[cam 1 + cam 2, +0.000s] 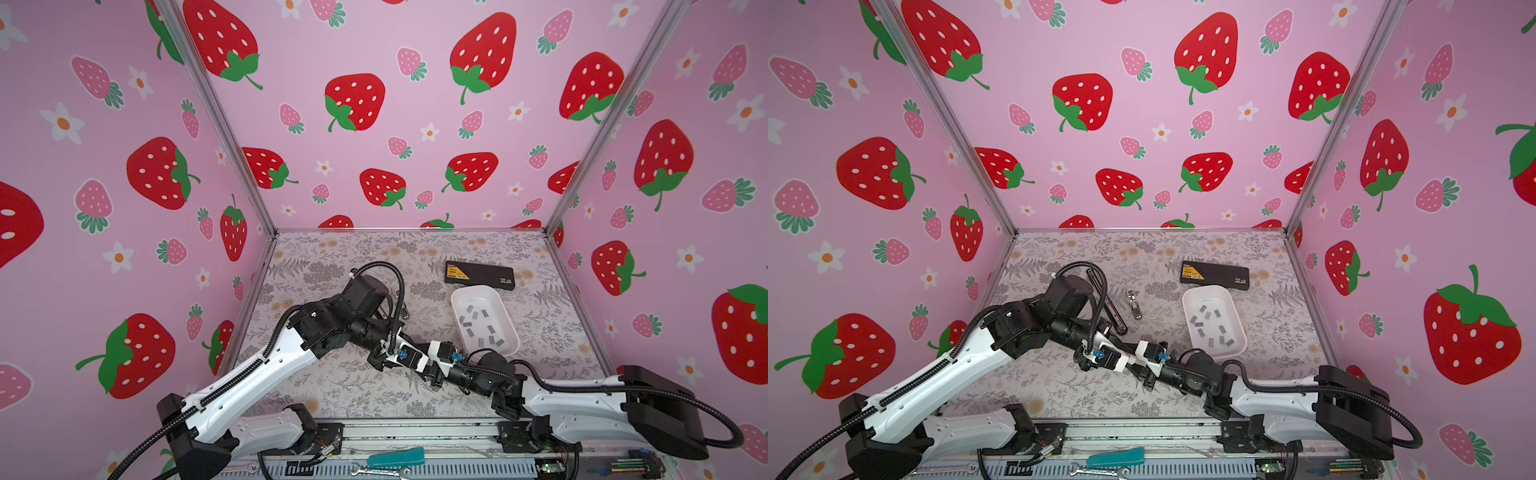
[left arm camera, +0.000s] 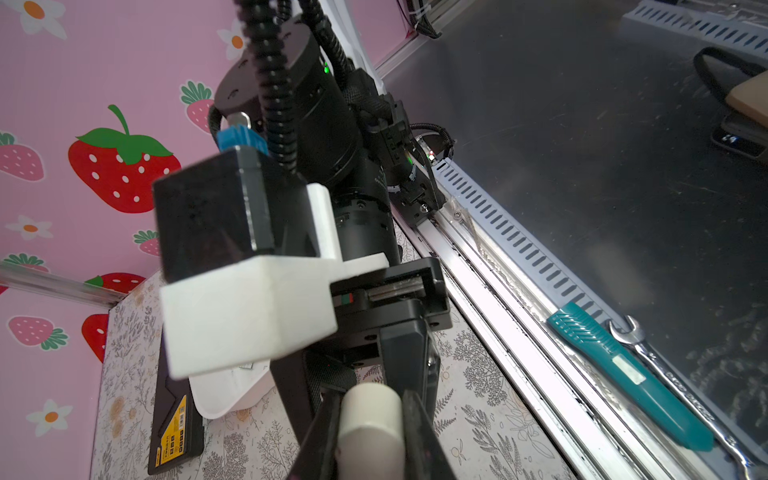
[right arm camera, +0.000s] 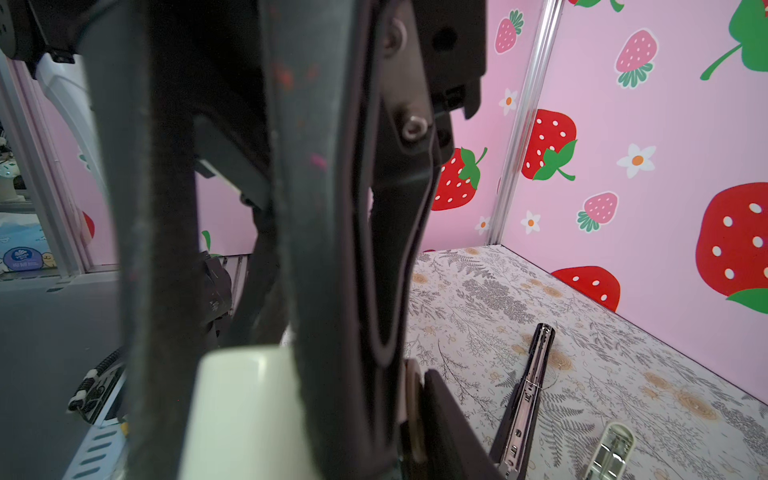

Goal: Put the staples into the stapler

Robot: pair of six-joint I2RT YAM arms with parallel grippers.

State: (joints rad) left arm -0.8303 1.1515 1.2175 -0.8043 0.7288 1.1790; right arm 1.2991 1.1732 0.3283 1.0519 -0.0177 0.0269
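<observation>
Grey metal strips, the staples (image 1: 471, 308) (image 1: 1203, 309), lie scattered loose on the floor of a white tray (image 1: 1196, 300). The tray stands on the right half of the floral-printed table (image 1: 1059, 386), as both top views confirm. Just behind the tray, a flat black box (image 1: 1214, 275) with a yellow label lies near the back wall. The stapler (image 1: 1117, 320), long and black, lies flat left of centre, well apart from the tray and partly behind the left arm's cable. The right wrist view shows a bright metal channel (image 3: 534, 374) running along it. A small separate metal piece (image 1: 1133, 305) lies near the stapler on its tray side, not touching it. The left gripper (image 1: 1133, 368) and the right gripper (image 1: 1144, 374) meet tip to tip above the table near front centre, forward of both stapler and tray. The left gripper's jaws are parted, with a cream-white rounded thing between them. The right wrist view is largely filled by dark finger surfaces too close to the lens. Whether the right gripper's jaws are parted or closed therefore cannot be told. Beyond the table's front edge, a teal-handled tool (image 1: 397, 457) and a spanner (image 1: 380, 471) lie on the rail.
</observation>
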